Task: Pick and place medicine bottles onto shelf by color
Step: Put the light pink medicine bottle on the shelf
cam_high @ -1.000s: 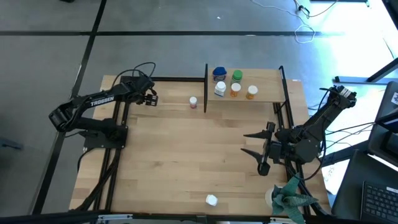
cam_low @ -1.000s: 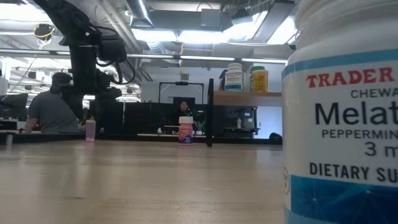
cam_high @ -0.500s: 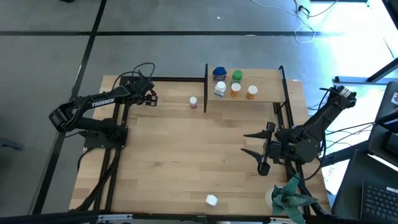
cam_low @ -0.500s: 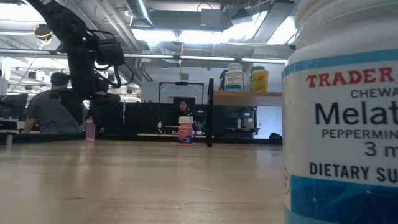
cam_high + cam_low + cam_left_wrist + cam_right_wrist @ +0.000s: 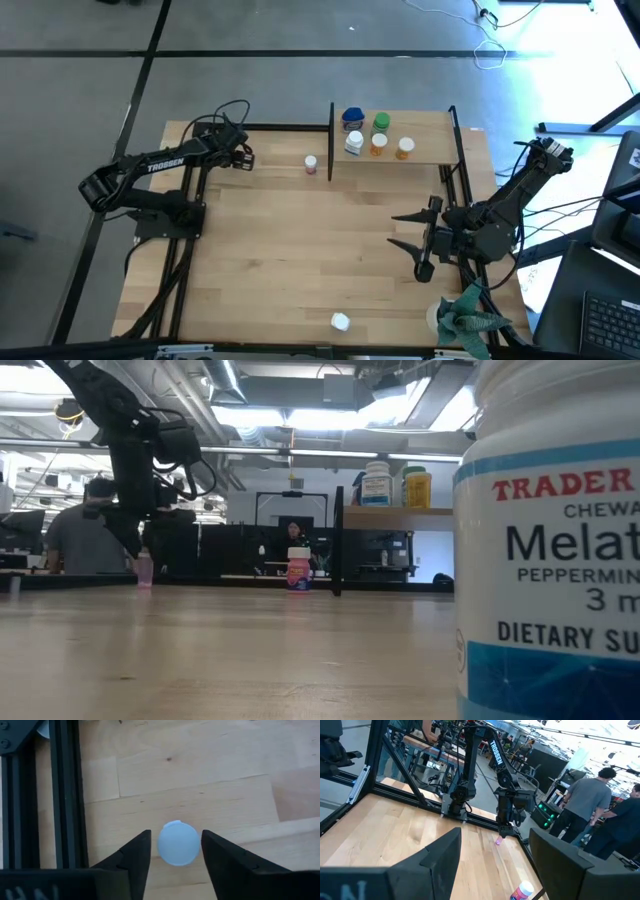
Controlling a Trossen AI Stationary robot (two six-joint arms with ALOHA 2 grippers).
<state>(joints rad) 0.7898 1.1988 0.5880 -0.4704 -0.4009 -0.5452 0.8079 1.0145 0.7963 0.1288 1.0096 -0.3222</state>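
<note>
My left gripper (image 5: 241,155) is at the table's far left, pointing steeply down and open. Its fingers stand on either side of a tiny pink medicine bottle (image 5: 145,568), and a narrow gap shows on each side of the bottle's pale round cap (image 5: 178,843). A second pink bottle (image 5: 311,163) stands on the table beside the shelf's left upright. The shelf (image 5: 425,128) at the far edge carries blue, white, green and orange bottles. A white bottle (image 5: 340,321) stands near the front edge. My right gripper (image 5: 420,245) waits open at the right, held level above the table.
Black frame rails (image 5: 67,795) run along the table just beside the left gripper. A green paper-like plant (image 5: 465,318) sits at the near right corner. The white bottle (image 5: 550,540) fills the right of the low view. People are in the room beyond the table.
My left gripper has dipped a little toward the small pink bottle, and its fingers now reach down around it. The bottles have stayed in place.
</note>
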